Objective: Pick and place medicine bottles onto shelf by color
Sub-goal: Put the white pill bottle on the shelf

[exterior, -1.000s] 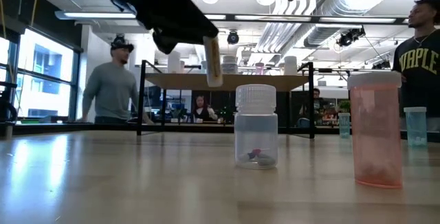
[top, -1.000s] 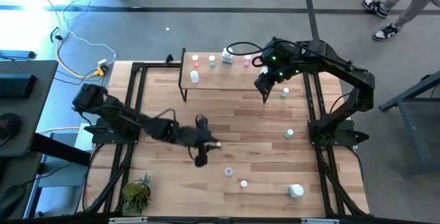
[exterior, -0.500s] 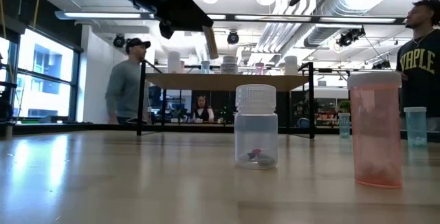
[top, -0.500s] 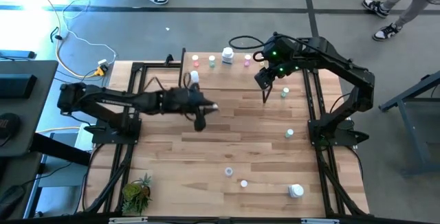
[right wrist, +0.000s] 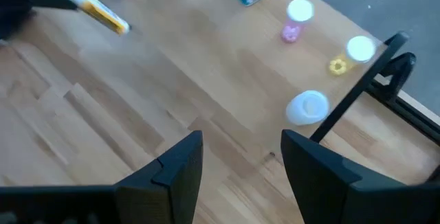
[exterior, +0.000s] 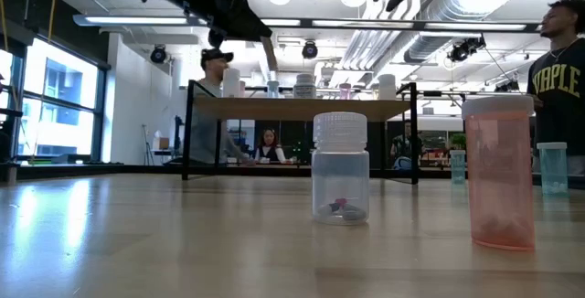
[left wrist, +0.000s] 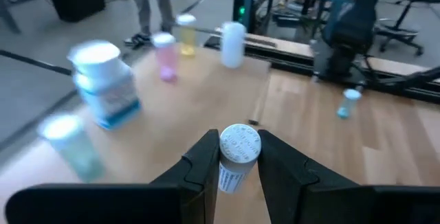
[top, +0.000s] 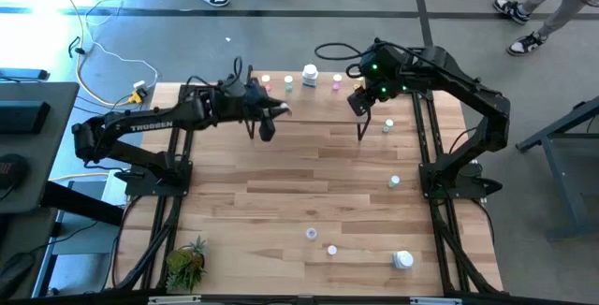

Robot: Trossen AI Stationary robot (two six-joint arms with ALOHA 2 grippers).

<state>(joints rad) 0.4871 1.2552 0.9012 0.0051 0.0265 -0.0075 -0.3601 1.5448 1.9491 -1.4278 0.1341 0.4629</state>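
Note:
My left gripper (top: 271, 114) hovers over the left part of the shelf (top: 323, 108), shut on a small white-capped bottle (top: 283, 109) with a yellow-marked label. On the shelf's far edge stand a pink bottle (left wrist: 165, 56), a yellow one and a larger white bottle with a blue label (left wrist: 103, 80); a white one stands nearer the front at the right end. My right gripper (right wrist: 242, 141) hangs open above the shelf's right end (top: 360, 118) with nothing between its fingers. My left gripper pinches the bottle's body (left wrist: 230, 176) between its two fingers, just below the white cap (left wrist: 239, 143). The bottle lies along the fingers, bottom forward past the fingertips. The fingers come from the table's left, slanting slightly down. The bottle is lifted clear above the shelf board.
Loose bottles stand on the table at the right (top: 394, 181) and near the front edge (top: 311, 234), (top: 402, 260). A potted plant (top: 187, 263) sits at the front left. People move about in the room beyond the table.
My left gripper has swung from the middle of the table toward the far edge and up, to above the shelf's left part, carrying the bottle clear of the table. The bottle, which hung steeply below the fingers, now lies closer to level.

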